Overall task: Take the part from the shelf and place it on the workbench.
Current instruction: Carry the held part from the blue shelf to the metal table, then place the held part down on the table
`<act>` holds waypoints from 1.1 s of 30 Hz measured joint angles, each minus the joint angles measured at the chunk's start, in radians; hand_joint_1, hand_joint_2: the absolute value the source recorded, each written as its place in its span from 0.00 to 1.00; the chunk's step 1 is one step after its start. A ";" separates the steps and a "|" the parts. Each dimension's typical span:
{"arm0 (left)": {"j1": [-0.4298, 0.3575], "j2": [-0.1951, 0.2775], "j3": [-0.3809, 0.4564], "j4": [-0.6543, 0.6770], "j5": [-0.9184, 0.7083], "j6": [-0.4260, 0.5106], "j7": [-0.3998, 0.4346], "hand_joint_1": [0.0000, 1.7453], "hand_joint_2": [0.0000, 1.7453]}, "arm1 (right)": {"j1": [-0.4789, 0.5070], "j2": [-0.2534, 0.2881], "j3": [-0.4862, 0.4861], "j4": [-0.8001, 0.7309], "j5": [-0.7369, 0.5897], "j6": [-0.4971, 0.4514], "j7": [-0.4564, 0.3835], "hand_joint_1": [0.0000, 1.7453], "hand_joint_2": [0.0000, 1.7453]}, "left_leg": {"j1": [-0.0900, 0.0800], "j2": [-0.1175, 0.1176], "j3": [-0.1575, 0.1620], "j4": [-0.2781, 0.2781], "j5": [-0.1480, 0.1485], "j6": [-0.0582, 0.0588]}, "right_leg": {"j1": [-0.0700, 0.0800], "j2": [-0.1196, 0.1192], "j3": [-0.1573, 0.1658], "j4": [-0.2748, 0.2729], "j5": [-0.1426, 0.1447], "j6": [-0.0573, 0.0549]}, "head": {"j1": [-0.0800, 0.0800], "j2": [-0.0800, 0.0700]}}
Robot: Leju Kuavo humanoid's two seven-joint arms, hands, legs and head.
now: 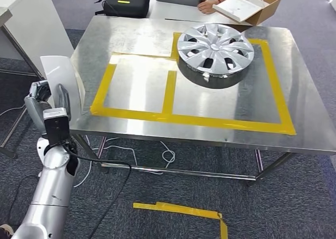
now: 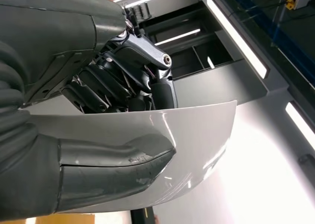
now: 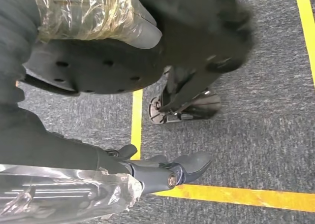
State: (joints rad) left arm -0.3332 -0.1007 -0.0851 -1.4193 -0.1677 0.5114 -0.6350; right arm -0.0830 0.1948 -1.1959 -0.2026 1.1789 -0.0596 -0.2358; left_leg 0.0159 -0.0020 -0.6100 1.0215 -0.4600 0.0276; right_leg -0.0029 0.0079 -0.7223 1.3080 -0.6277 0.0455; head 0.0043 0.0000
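Gripping a curved, glossy white panel part (image 2: pixel 193 135), the robot's left hand (image 2: pixel 111 111) is pressing its thick grey thumb (image 2: pixel 115 167) along one face while its darker fingers (image 2: pixel 122 81) are closing on the other face. From the head view, that left hand (image 1: pixel 41 100) is holding the white part (image 1: pixel 65 79) upright just off the left edge of the steel bench (image 1: pixel 253 102), near its front left corner but apart from it. On the bench, yellow tape (image 1: pixel 170 89) is outlining two rectangular bays; a silver wheel cover (image 1: pixel 215 47) is sitting on a dark ring at the back of the right bay, and the left bay is lying bare. In its wrist view, the right hand (image 3: pixel 159 170) is hanging over grey carpet (image 3: pixel 260 111) crossed by yellow floor tape (image 3: pixel 237 194), fingers loosely apart and holding nothing.
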 joint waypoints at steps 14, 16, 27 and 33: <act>-0.019 0.003 -0.001 0.020 -0.011 -0.006 0.003 1.00 1.00 | 0.001 -0.002 0.000 0.000 0.003 -0.001 0.001 0.00 1.00 | -0.003 0.000 -0.081 0.228 -0.131 -0.052 | -0.004 0.000 0.151 -0.302 0.140 -0.053 | -0.012 0.000; -0.018 0.004 -0.001 0.027 -0.011 -0.006 0.003 1.00 1.00 | 0.003 -0.002 0.000 0.000 0.003 -0.001 0.001 0.00 1.00 | -0.003 0.000 -0.118 0.271 -0.114 -0.052 | -0.003 0.002 0.163 -0.302 0.130 -0.053 | -0.012 0.000; -0.024 0.002 0.000 0.037 -0.012 -0.008 0.003 1.00 1.00 | 0.000 -0.003 0.000 -0.001 0.002 0.000 0.001 0.00 1.00 | -0.003 0.000 0.005 -0.006 0.004 -0.004 | 0.001 0.000 0.149 -0.218 0.049 -0.006 | -0.006 0.000; -0.020 -0.003 0.000 0.052 -0.013 -0.010 0.004 1.00 1.00 | 0.002 -0.003 0.000 -0.001 -0.001 0.000 0.000 0.00 1.00 | -0.004 -0.002 0.050 -0.005 -0.036 -0.001 | -0.001 -0.001 0.021 -0.100 0.106 -0.001 | -0.003 0.000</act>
State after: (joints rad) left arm -0.3530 -0.1040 -0.0854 -1.3674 -0.1806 0.5011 -0.6310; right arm -0.0810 0.1918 -1.1959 -0.2033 1.1783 -0.0591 -0.2357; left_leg 0.0118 -0.0036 -0.5597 1.0162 -0.4957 0.0262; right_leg -0.0041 0.0067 -0.7012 1.2083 -0.5221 0.0448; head 0.0009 0.0000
